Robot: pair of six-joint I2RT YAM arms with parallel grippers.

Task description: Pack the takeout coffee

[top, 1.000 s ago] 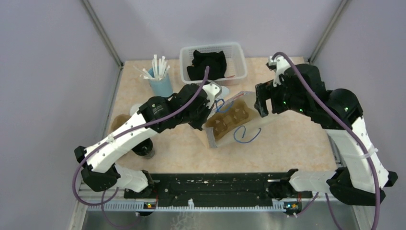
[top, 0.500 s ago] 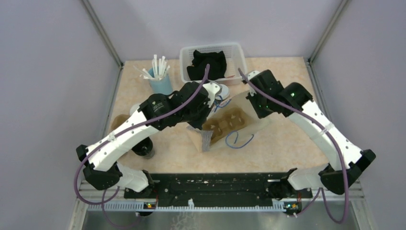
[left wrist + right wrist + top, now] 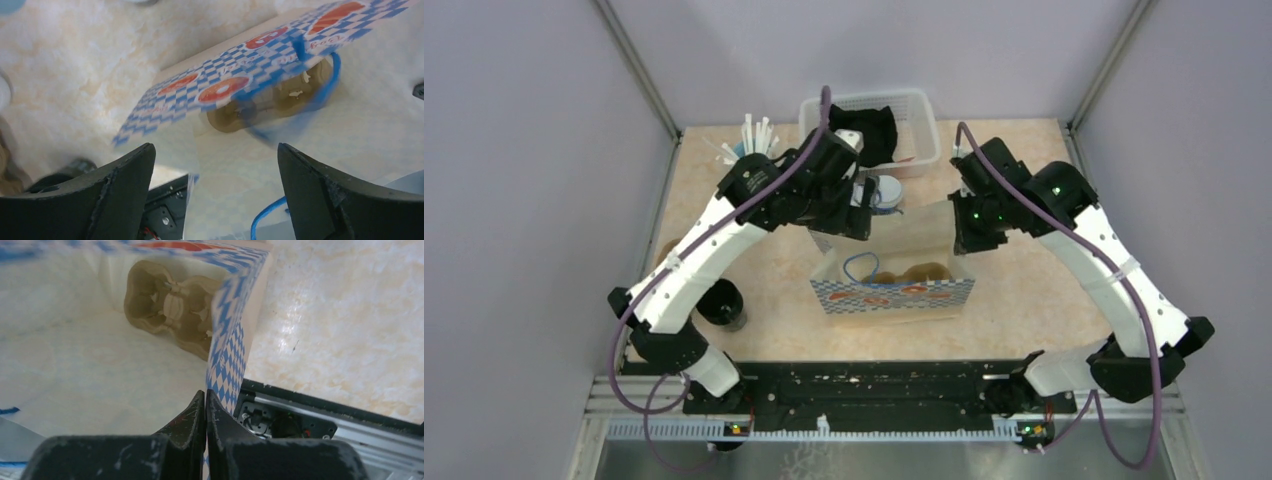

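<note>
Two changes over the last second. The paper bag (image 3: pixel 894 295), which was turned at an angle between the arms, is now standing upright mid-table, mouth up and checkered front facing the arm bases. The grip has also swapped sides. The left gripper (image 3: pixel 215 170) was shut on the bag and is now hanging wide open just above the rim at the far left, holding nothing. The right gripper (image 3: pixel 206 410) was open and is now pinching the bag's right-hand edge, fingers pressed together on the paper wall.

The brown pulp carrier (image 3: pixel 170 305) is sitting flat on the bag floor, and both wells look empty in the wrist views. One blue handle (image 3: pixel 861 266) is drooping inside the mouth. A pale cup is standing next to the basket, just behind the left gripper. The all-black cup (image 3: pixel 724 305) is standing well off to the left.

Judgement: the bag is now ready for loading. The right arm is steadying it and the left arm is free to fetch cups. The risk is the handle loop snagging a cup on its way in.
</note>
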